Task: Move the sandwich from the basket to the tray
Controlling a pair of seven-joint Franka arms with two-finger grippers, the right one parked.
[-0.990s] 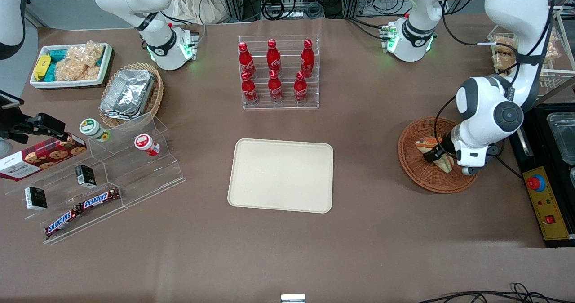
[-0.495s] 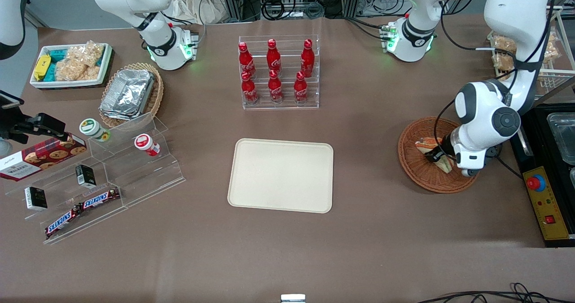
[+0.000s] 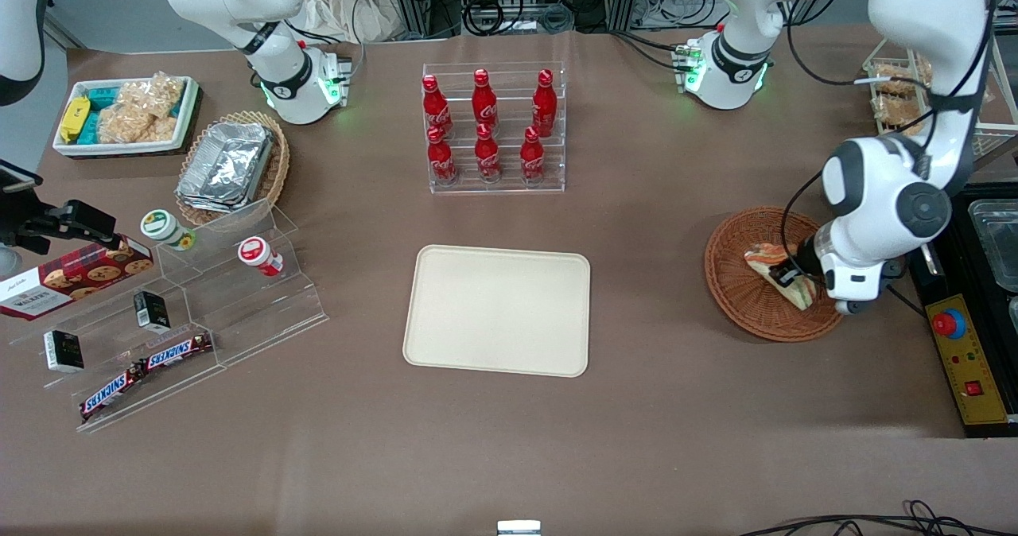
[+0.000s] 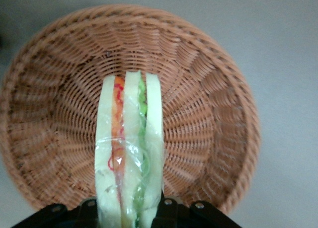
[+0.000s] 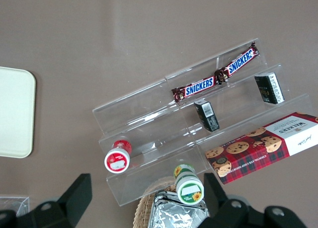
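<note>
The sandwich (image 3: 778, 275), a wrapped wedge of pale bread with orange, red and green layers, is held above the round reddish-brown wicker basket (image 3: 740, 297) toward the working arm's end of the table. My left gripper (image 3: 797, 280) is shut on the sandwich's wide end. In the left wrist view the sandwich (image 4: 130, 153) stands on edge between the gripper's (image 4: 128, 210) jaws, lifted over the basket (image 4: 208, 89). The cream-beige tray (image 3: 498, 310) lies flat in the middle of the table, bare, well apart from the basket.
A clear rack of red cola bottles (image 3: 487, 126) stands farther from the camera than the tray. A clear stepped display (image 3: 191, 313) with snacks, a tan basket of foil containers (image 3: 231, 166) and a white snack bin (image 3: 127, 114) lie toward the parked arm's end. A black control box (image 3: 966, 353) sits beside the basket.
The left gripper has shifted a little toward the working arm's end with the sandwich, which has risen off the basket floor. The basket and tray have not moved.
</note>
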